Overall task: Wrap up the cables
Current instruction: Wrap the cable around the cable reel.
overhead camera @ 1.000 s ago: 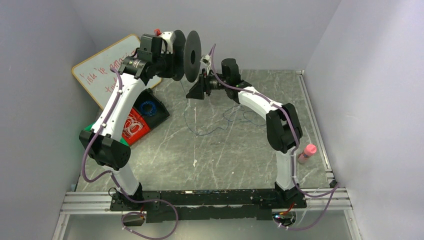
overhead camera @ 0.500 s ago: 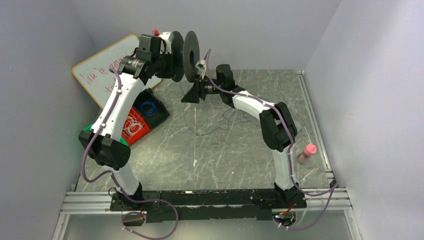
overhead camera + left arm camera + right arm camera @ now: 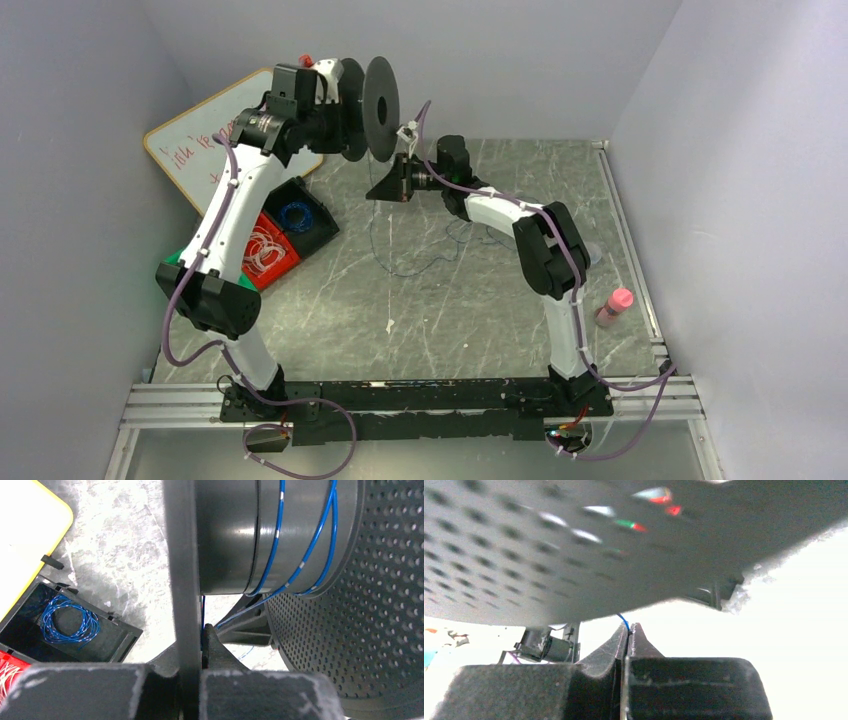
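Spool [image 3: 381,95] held aloft, blue wire [image 3: 276,540] pinched beneath it.
At 9 o'clock of the table [image 3: 450,320], a blue coil [image 3: 294,215] is seen in the black bin [image 3: 318,232]. At 11 o'clock the spool's flange is clamped in the left claw [image 3: 190,680], with blue wire wound round its hub. At the spool's 5 o'clock that wire is gripped by the closed right claw [image 3: 628,630], and a loose strand [image 3: 420,265] is left lying mid-table.

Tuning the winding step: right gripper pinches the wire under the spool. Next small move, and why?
Probably sweep the right gripper around the spool hub to lay another turn: it is shut on the blue wire below the hub, few turns are on, a long strand lies on the table, and the left gripper clamps the flange.
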### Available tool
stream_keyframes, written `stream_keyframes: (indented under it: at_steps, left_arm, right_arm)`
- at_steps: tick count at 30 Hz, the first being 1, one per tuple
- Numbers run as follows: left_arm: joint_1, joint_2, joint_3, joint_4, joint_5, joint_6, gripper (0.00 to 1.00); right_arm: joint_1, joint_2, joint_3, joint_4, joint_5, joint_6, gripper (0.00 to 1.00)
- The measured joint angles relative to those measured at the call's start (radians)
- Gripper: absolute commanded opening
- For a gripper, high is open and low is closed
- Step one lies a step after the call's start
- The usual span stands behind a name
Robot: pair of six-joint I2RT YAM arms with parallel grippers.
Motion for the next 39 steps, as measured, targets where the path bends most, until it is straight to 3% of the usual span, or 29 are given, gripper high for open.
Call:
stream_keyframes:
  at_steps: [12, 16, 25, 34, 39]
  left_arm:
    - [0.004, 0.019, -0.004, -0.068, 0.135, 0.014, 0.02]
    - [-0.004, 0.030, -0.016, -0.054, 0.174, 0.033, 0.02]
    - [-0.065, 0.022, -0.126, 0.053, 0.143, 0.141, 0.02]
    - [-0.104, 0.003, -0.223, 0.139, 0.114, 0.257, 0.02]
    - [-0.103, -0.003, -0.249, 0.151, 0.137, 0.333, 0.02]
  right_arm:
    - [-0.237, -0.020, -0.051, -0.011, -0.077, 0.032, 0.00]
    - [-0.278, -0.023, -0.004, -0.112, -0.118, 0.002, 0.00]
    - [-0.361, -0.002, 0.079, -0.161, -0.251, 0.116, 0.00]
    - [-0.398, 0.032, -0.003, 0.105, -0.355, 0.437, 0.00]
    - [-0.396, 0.040, -0.042, 0.410, -0.419, 0.716, 0.00]
